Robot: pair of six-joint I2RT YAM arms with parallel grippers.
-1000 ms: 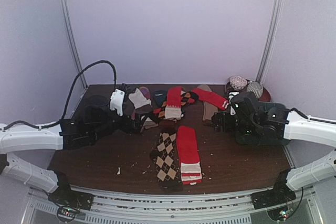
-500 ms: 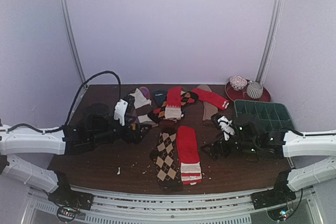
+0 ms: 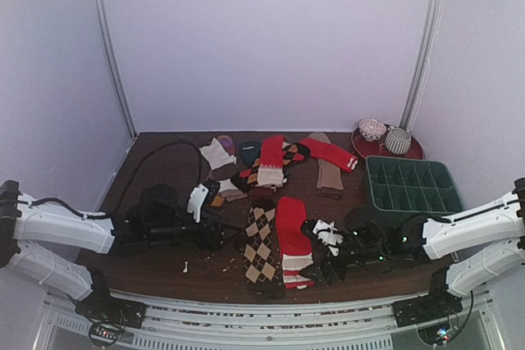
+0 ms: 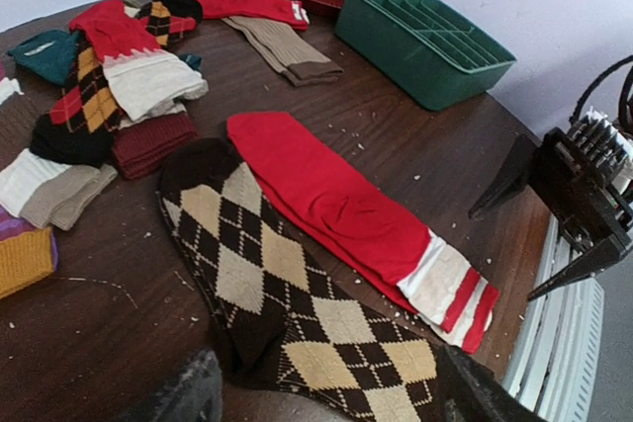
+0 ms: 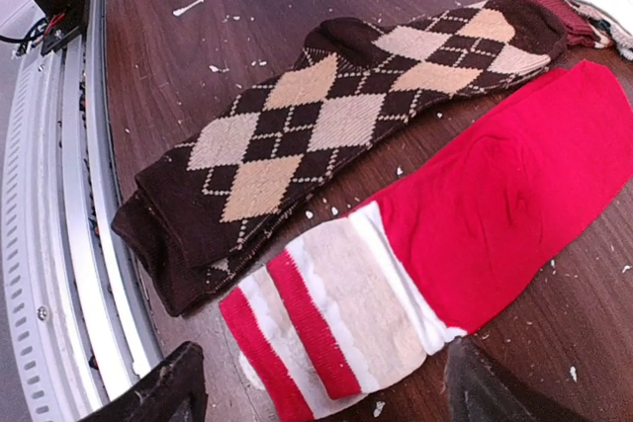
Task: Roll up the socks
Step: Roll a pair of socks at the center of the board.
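Two socks lie flat side by side at the table's front middle. The dark brown argyle sock [image 3: 262,252] [image 4: 287,284] [image 5: 336,116] is on the left. The red sock [image 3: 294,231] [image 4: 336,195] [image 5: 504,185] lies on the right, its striped cuff [image 5: 326,323] toward the near edge. My left gripper [image 3: 221,231] [image 4: 326,407] sits low just left of the argyle sock, open, its fingers beside that sock's heel. My right gripper [image 3: 321,261] [image 5: 321,404] is low beside the red cuff, open, with the cuff lying between its fingers.
A heap of other socks [image 3: 262,161] lies at the back of the table. A green divided tray [image 3: 410,184] stands at the right, and behind it is a red plate [image 3: 414,152] with a patterned bowl and a striped cup. A metal rail [image 5: 59,244] runs along the near edge. White crumbs dot the wood.
Both arms have come down and toward the near edge. The left gripper moved in beside the argyle sock. The right gripper swung from beside the green tray to the red cuff.
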